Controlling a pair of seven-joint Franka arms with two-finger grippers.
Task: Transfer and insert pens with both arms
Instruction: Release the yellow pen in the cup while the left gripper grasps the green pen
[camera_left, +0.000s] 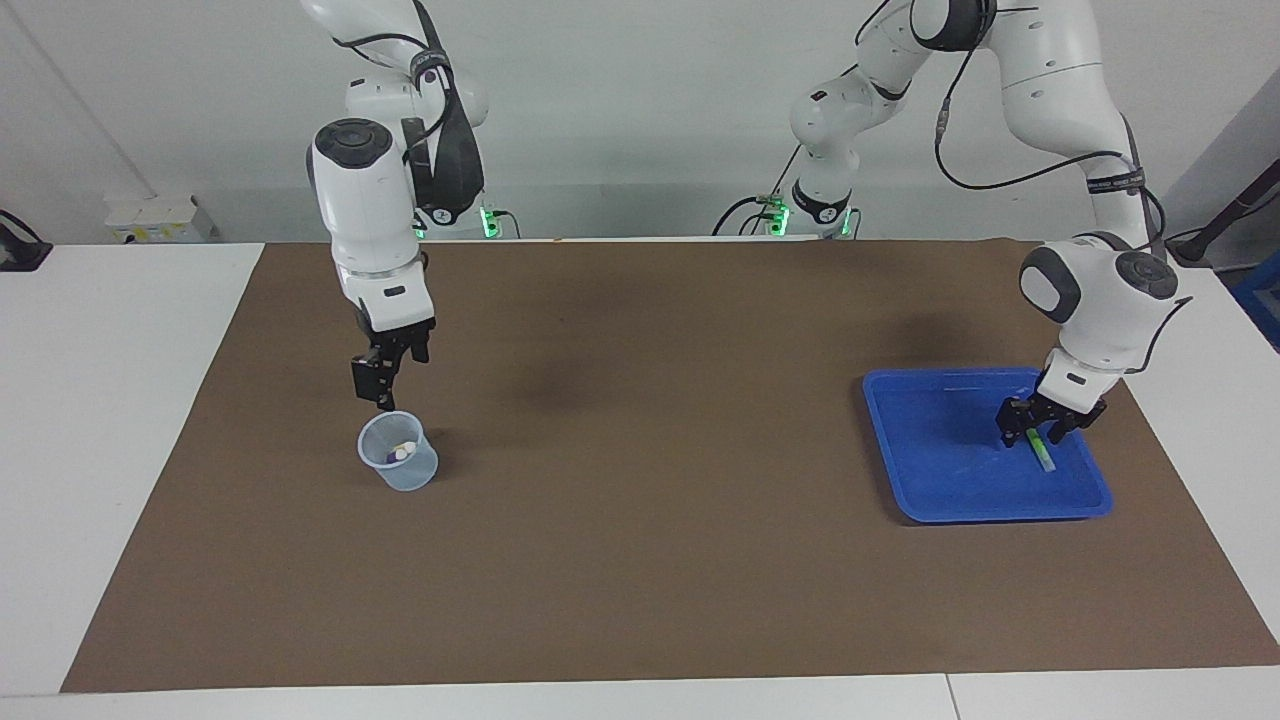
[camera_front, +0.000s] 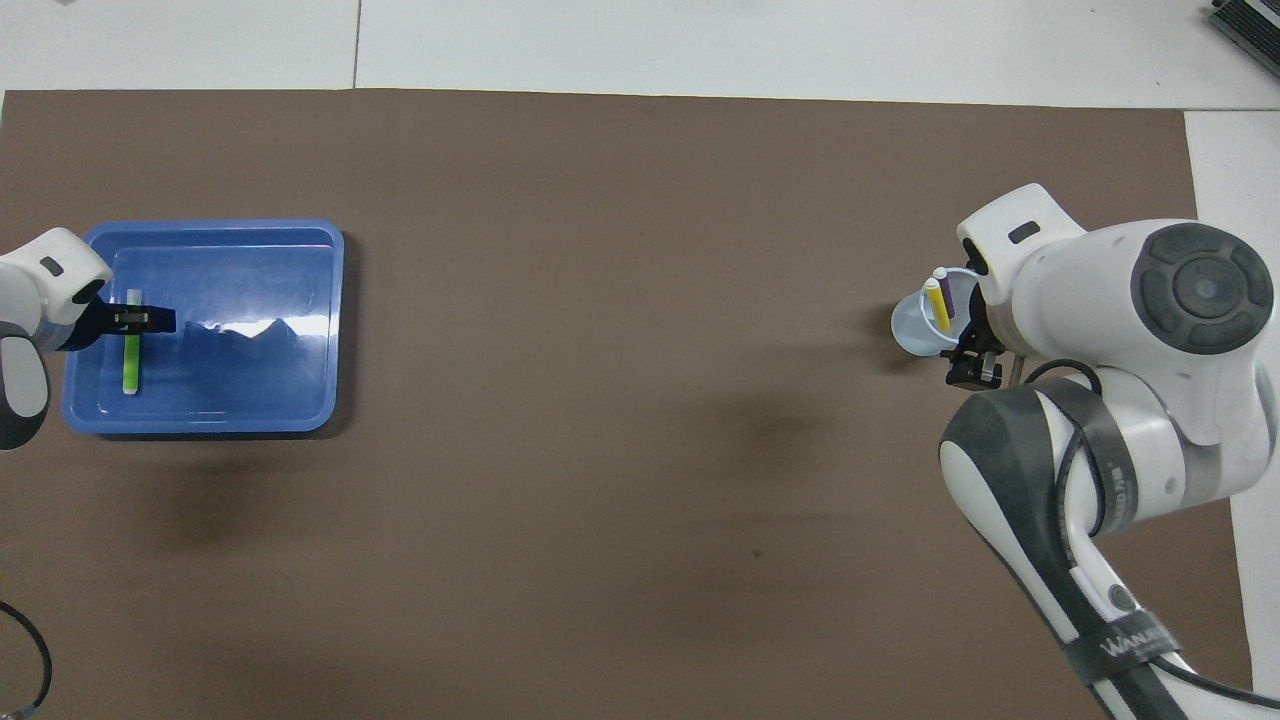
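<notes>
Now the right gripper (camera_left: 381, 392) hangs released over the clear cup (camera_left: 398, 463) (yellow pen (camera_front: 934, 304) and purple pen (camera_front: 948, 303) inside). Farther out, the left gripper (camera_left: 1046, 428) straddles the green pen (camera_left: 1040, 450) in the blue tray (camera_left: 930, 490); it does not grip yet. Next: clench, lift.

Yellow pen (camera_front: 936, 302), purple pen (camera_front: 949, 301) upright in cup (camera_left: 399, 465); green pen (camera_left: 1040, 450) flat in tray (camera_left: 930, 480).

We take this for a robotics lab: two white jointed arms (camera_left: 370, 200) stand bolted at the edge of a white table (camera_left: 110, 400) covered by a brown mat (camera_left: 640, 560), with black cables (camera_left: 1010, 180) looping along them, green status lights (camera_left: 487, 217) glowing at their bases, and bare pale walls (camera_left: 640, 100) all around.
</notes>
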